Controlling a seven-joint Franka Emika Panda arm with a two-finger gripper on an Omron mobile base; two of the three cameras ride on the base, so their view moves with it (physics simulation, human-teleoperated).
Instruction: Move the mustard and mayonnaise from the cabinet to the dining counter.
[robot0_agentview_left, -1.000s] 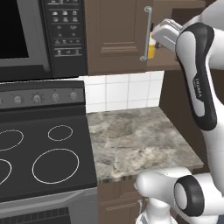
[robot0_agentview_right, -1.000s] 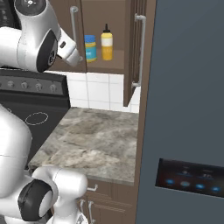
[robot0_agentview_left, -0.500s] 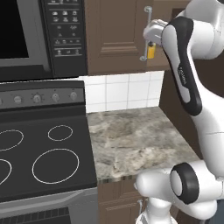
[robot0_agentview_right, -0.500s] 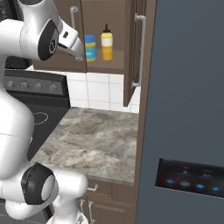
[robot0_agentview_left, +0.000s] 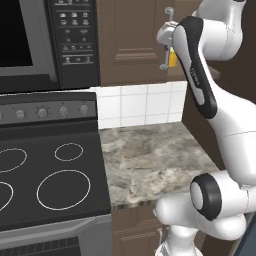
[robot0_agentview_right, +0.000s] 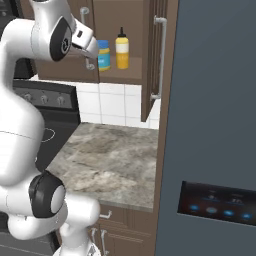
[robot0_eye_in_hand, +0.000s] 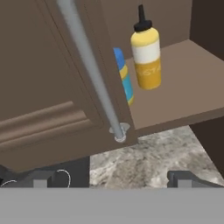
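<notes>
Standing on the smooth brown shelf of the dark panelled cabinet (robot0_agentview_right: 150, 55), the slim yellow mustard (robot0_eye_in_hand: 146, 54) with its dark pointed nozzle is just beside the squat blue-lidded mayonnaise (robot0_agentview_right: 104, 55). Below lies a veined marble worktop (robot0_agentview_right: 110, 162). Jaws wide and empty, the gripper (robot0_eye_in_hand: 111, 178) hangs near the closed door's silver bar handle (robot0_eye_in_hand: 89, 65).

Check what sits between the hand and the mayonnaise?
In the hand view, the closed cabinet door's edge and its silver handle partly cover the mayonnaise; the hand is open.
</notes>
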